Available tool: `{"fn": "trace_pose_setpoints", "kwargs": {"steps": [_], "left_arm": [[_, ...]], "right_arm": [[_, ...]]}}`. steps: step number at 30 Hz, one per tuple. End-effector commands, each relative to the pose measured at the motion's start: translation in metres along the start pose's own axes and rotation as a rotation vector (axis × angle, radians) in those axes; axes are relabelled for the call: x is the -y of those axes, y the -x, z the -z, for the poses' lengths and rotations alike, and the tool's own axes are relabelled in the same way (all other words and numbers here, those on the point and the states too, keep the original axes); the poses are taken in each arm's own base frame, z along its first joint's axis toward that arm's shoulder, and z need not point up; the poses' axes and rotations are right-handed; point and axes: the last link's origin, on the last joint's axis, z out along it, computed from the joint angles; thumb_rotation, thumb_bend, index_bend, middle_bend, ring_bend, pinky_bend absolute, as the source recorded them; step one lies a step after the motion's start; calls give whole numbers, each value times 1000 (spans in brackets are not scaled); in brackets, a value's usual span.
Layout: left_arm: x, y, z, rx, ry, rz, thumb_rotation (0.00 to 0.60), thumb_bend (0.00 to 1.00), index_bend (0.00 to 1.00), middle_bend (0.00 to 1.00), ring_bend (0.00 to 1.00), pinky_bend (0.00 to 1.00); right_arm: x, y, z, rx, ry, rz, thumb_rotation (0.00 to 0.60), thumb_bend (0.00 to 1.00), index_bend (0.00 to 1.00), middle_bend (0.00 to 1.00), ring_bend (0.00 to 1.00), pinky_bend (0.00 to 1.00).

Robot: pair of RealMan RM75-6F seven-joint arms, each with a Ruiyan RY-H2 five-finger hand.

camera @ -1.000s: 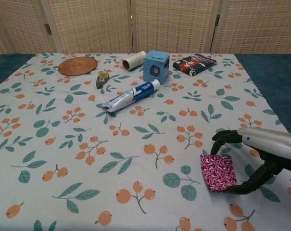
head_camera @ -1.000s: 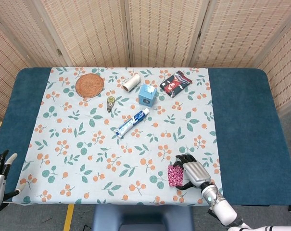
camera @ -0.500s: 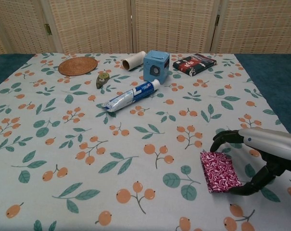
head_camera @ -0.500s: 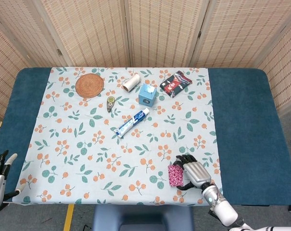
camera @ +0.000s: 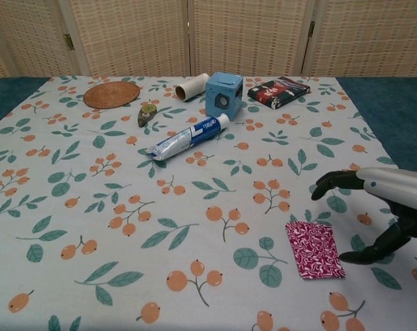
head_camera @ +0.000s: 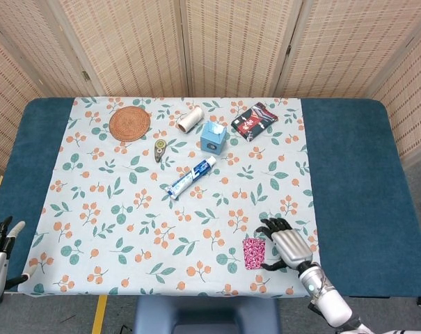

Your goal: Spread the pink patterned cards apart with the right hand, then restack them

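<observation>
The pink patterned cards (camera: 314, 249) lie flat as one neat stack on the floral cloth near the front right, also seen in the head view as the cards (head_camera: 253, 252). My right hand (camera: 373, 210) hovers just to their right with fingers curled and spread, holding nothing and not touching them; the head view shows the same hand (head_camera: 287, 245) beside the stack. My left hand (head_camera: 0, 243) sits at the front left corner, off the cloth, fingers apart and empty.
Further back on the cloth (head_camera: 126, 209) lie a toothpaste tube (head_camera: 191, 177), a blue box (head_camera: 213, 136), a dark red card box (head_camera: 255, 120), a cardboard tube (head_camera: 189, 120), a tape dispenser (head_camera: 159, 149) and a woven coaster (head_camera: 129, 123).
My right hand let go of the cards and drew back to the right and up. The stack, held in my fingers before, now lies flat on the cloth.
</observation>
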Motion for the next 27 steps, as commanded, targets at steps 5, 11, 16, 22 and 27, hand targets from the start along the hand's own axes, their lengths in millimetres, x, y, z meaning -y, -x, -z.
{"fn": "trace_pose_setpoints", "kwargs": {"steps": [5, 11, 16, 22, 27], "left_arm": [[-2, 0, -3, 4, -3, -4, 600, 220, 142, 0, 39, 0], [-11, -3, -9, -11, 5, -5, 600, 221, 142, 0, 41, 0], [-18, -3, -13, -14, 9, 4, 600, 224, 141, 0, 43, 0], [-24, -3, -17, -35, 14, 4, 600, 224, 140, 0, 49, 0], [-28, -3, -19, -62, 19, 13, 600, 226, 141, 3, 60, 0]], "right_arm": [[-38, -43, 29, -252, 59, 69, 546, 216, 196, 148, 26, 0], [-71, -59, 65, -365, 82, 125, 600, 216, 197, 172, 50, 0], [-85, -60, 91, -471, 112, 102, 600, 216, 216, 192, 74, 0], [-98, -63, 112, -572, 152, 81, 600, 216, 232, 200, 74, 0], [-102, -59, 112, -552, 155, 56, 600, 215, 232, 200, 75, 0]]}}
